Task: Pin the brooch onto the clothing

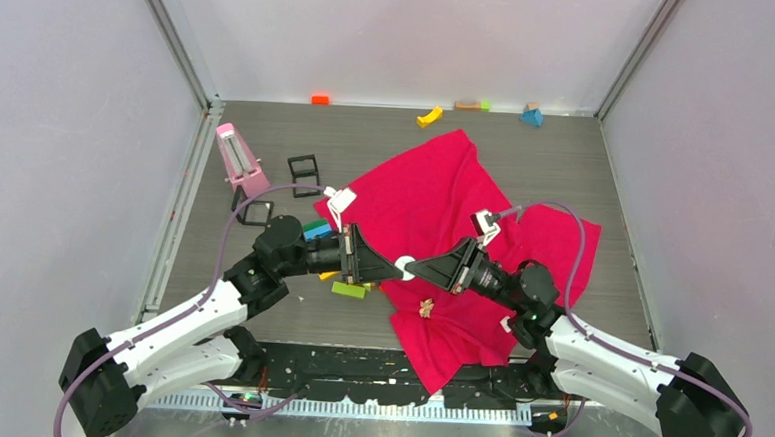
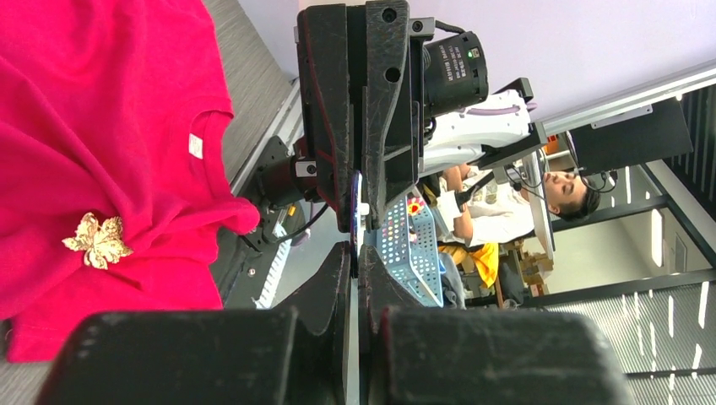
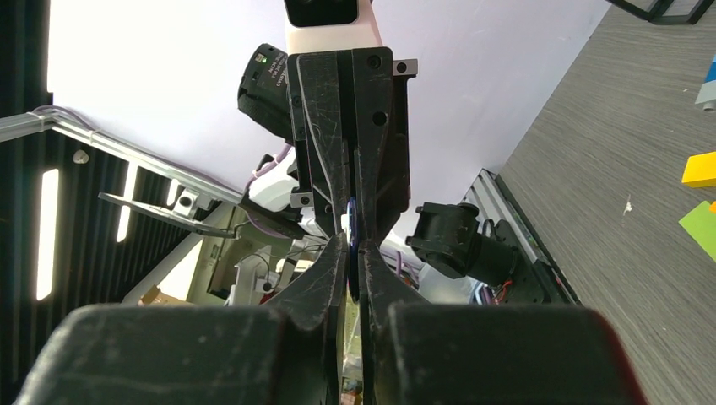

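Two claws meet tip to tip over a red shirt

The left arm (image 1: 208, 309) reaches high and level to the right, its left claw (image 1: 398, 267) pinched tight on a thin round disc (image 1: 405, 265). The right claw (image 1: 413, 269) faces it, its fingers nearly together on the same disc, with the right arm (image 1: 597, 355) stretched left. Below them the soft, crumpled shirt (image 1: 435, 196) lies on the grey ribbed worktop (image 1: 268, 132). The brooch (image 1: 425, 307), pale gold and leaf-lobed, lies flat on the shirt just nearer than the claws, with no clear long axis.
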Robot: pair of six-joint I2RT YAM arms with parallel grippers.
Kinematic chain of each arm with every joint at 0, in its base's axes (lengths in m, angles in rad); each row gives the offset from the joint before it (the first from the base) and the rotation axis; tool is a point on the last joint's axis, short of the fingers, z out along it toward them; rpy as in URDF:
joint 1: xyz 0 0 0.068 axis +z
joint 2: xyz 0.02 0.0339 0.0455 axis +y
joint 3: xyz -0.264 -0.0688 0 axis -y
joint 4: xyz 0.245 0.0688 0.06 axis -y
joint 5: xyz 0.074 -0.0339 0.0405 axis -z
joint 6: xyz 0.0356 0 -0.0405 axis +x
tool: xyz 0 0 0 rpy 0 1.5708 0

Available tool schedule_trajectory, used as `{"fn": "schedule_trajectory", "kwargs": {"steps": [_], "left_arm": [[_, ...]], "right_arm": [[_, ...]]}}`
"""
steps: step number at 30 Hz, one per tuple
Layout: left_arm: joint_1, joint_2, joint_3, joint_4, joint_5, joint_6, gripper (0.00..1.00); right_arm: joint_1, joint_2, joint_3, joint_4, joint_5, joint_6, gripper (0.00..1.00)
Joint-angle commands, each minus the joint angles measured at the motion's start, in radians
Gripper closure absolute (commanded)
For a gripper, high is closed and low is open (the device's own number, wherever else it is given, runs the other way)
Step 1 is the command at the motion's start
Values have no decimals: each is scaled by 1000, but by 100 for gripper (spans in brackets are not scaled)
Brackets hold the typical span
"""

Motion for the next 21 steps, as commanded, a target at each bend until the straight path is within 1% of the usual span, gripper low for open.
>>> {"fn": "schedule_trajectory", "kwargs": {"steps": [1, 4, 12, 18, 21], "left_arm": [[5, 12, 47, 7, 23, 38, 100], [5, 28, 59, -6, 46, 52, 100], [5, 57, 89, -36, 78, 82, 100], [5, 70, 89, -39, 82, 88, 100], [5, 71, 86, -64, 61, 90, 100]], "right_arm": [[3, 13, 5, 7, -30, -43, 93], [3, 29, 12, -46, -30, -69, 93], [2, 107, 40, -51, -93, -86, 93], [2, 124, 71, -48, -134, -88, 89], [2, 116, 82, -46, -155, -83, 87]]}}
